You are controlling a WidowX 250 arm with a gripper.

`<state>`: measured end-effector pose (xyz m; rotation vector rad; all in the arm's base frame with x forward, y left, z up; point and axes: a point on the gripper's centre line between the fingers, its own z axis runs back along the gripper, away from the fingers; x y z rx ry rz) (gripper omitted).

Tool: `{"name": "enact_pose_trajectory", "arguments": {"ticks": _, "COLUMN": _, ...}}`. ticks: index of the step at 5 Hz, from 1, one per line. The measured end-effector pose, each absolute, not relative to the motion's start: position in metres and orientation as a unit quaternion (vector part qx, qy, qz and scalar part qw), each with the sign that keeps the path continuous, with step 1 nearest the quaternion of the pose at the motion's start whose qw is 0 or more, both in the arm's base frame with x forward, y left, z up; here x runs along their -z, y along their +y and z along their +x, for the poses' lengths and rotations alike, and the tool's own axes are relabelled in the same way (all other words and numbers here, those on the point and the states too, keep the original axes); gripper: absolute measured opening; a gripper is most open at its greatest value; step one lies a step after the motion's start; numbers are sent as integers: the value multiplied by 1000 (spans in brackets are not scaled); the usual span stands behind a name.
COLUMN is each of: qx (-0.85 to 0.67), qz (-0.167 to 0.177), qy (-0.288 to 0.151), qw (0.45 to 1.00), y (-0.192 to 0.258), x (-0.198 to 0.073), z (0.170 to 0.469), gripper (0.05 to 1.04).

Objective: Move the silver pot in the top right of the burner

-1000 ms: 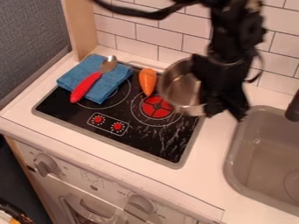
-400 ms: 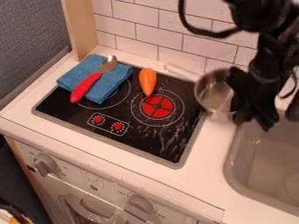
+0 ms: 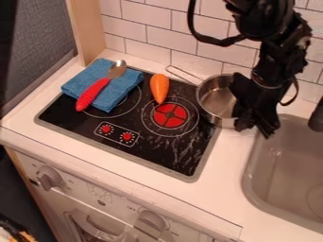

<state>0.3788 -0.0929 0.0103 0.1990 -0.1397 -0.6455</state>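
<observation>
My gripper point(image 3: 256, 126) is at the right side of the silver pot point(image 3: 212, 101), shut on its right wall and covering that part. The pot is at the upper right edge of the black stove top point(image 3: 161, 155), partly over the white counter. Its handle points up and left, toward the tiled wall. Left of the pot is the red burner point(image 3: 170, 116), with its red centre uncovered. Whether the pot's base touches the surface, I cannot tell.
An orange carrot point(image 3: 159, 88) lies just above the red burner. On the upper left burner is a folded blue cloth point(image 3: 118, 94) with a red-handled spoon point(image 3: 95, 92) on it. The grey sink point(image 3: 277, 177) is at the right, the tiled wall point(image 3: 170, 40) behind.
The pot and gripper first went right from above the burner's right side, then came partway back left. The pot's handle, blurred before, is now clearly in view. Carrot, cloth and spoon stayed put.
</observation>
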Motion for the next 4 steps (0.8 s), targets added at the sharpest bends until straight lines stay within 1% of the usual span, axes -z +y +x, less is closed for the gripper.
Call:
{"name": "enact_pose_trajectory", "arguments": {"ticks": 2, "qx": 312, "qz": 79, "qy": -59, "qw": 945, "y": -78, "x": -10, "z": 380, "gripper": 78}}
{"name": "enact_pose_trajectory", "arguments": {"ticks": 3, "qx": 298, "qz": 61, "qy": -50, "qw": 951, "y": -67, "x": -12, "z": 377, "gripper": 108}}
{"name": "enact_pose_trajectory", "arguments": {"ticks": 4, "qx": 292, "qz": 43, "qy": -34, "qw": 955, "y": -60, "x": -10, "z": 372, "gripper": 288}}
